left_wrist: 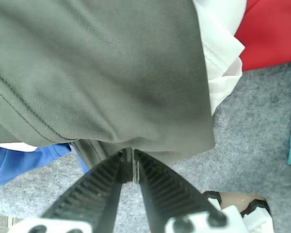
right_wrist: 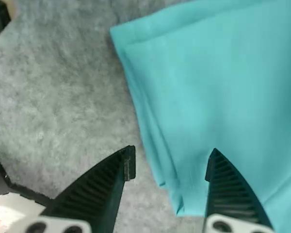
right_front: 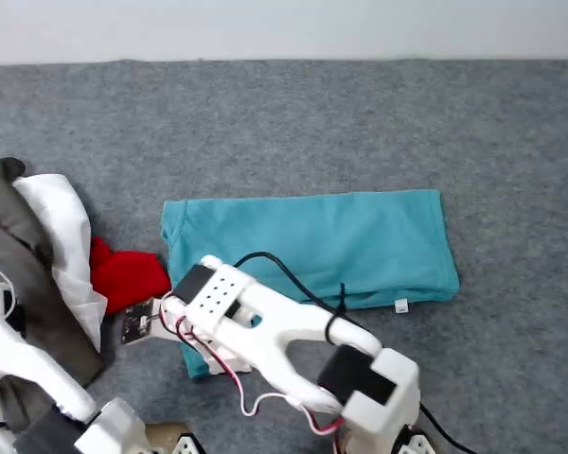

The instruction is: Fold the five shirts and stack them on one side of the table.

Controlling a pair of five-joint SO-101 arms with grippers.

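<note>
Jaws of the right end effector (right_wrist: pixel 172 160) stand open astride the near-left edge of the teal shirt (right_front: pixel 312 246), which lies part-folded in the middle of the counter (right_front: pixel 360 123), probably to pinch it for another fold. The left end effector (left_wrist: pixel 132 162) is closed, tips at the hem of the dark grey shirt (left_wrist: pixel 97 73), heaped left with a white shirt (right_front: pixel 62 222) and red shirt (right_front: pixel 123 274), seemingly awaiting folding. Grey felt covers the surface; a pale wall (right_front: pixel 265 28) stands beyond.
</note>
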